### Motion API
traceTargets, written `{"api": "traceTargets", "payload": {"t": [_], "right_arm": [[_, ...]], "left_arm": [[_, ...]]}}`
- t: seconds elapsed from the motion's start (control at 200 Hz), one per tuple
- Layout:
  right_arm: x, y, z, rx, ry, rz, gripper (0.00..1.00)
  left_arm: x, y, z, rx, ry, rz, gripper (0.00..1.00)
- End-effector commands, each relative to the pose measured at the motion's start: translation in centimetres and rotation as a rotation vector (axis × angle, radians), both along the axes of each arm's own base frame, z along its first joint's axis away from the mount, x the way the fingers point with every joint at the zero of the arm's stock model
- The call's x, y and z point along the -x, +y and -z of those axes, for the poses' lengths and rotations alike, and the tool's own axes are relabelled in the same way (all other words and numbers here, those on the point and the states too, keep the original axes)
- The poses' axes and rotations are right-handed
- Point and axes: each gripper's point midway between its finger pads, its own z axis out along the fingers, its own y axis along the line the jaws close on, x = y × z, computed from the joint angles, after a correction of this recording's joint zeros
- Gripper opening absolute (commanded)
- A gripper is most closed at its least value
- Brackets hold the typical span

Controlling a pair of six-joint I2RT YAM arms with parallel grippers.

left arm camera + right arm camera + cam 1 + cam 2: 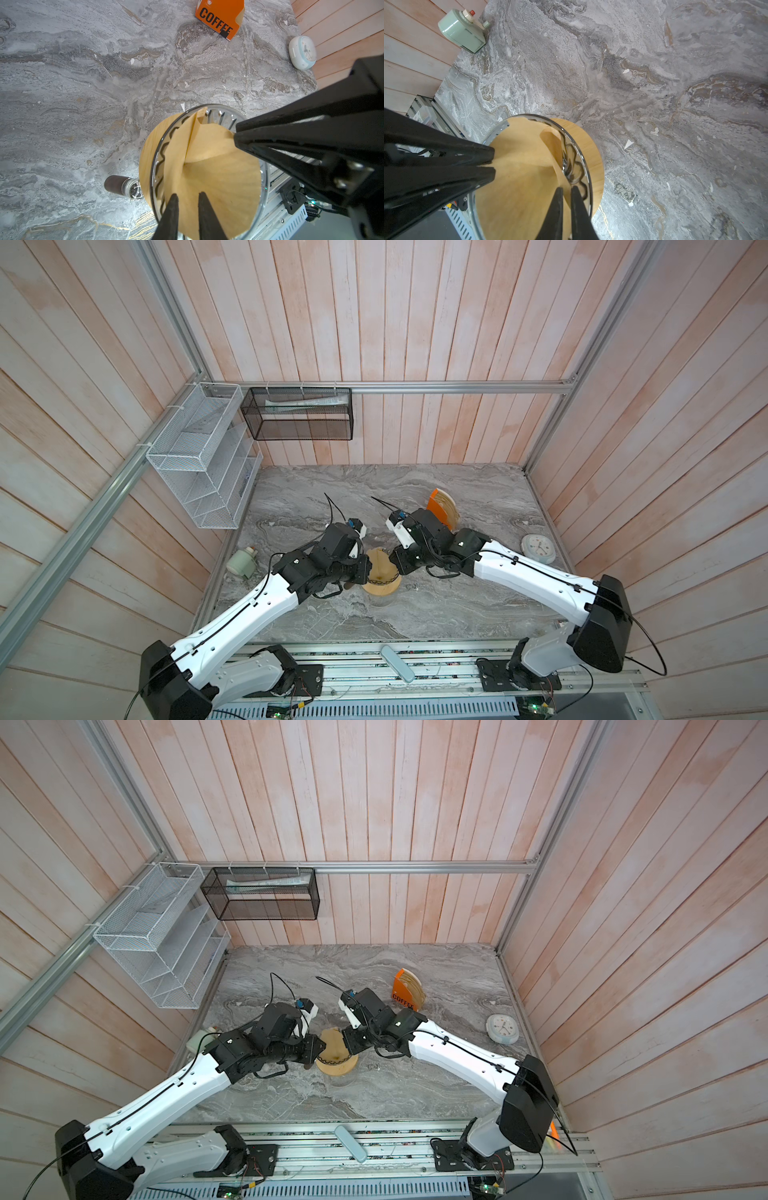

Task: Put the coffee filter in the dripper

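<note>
Coffee filter [218, 176] sits opened inside the dripper [220, 116], with one flap standing loose and not yet flush with the ribs. My left claw [188, 194] and right claw [568, 188] are each pinched narrow on opposite rim edges. I reckon an uneven release or sideways tug could tear the thin paper, or drag the dripper off its wooden ring [591, 145].

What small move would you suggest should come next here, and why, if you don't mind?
Probably open both jaws and let go. The coffee filter already sits as a cone inside the dripper, with the left gripper and right gripper each pinching its rim from opposite sides.
</note>
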Motion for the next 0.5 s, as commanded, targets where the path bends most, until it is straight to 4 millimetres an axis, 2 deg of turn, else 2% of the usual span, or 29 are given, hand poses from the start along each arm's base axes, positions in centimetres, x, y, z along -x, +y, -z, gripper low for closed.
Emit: {"api": "traceTargets", "payload": {"t": [0.0,0.495], "right_arm": [[-0.01,-0.63,1.45,0.062,0.009,0.01,0.12],[-0.17,-0.43,1.41,0.113,-0.017,0.012,0.12]], "left_arm": [[-0.42,0.44,0.36,-0.032,-0.014,-0.007,0.21],[-0.67,0.25,0.4,-0.077,-0.01,0.028,0.21]]}}
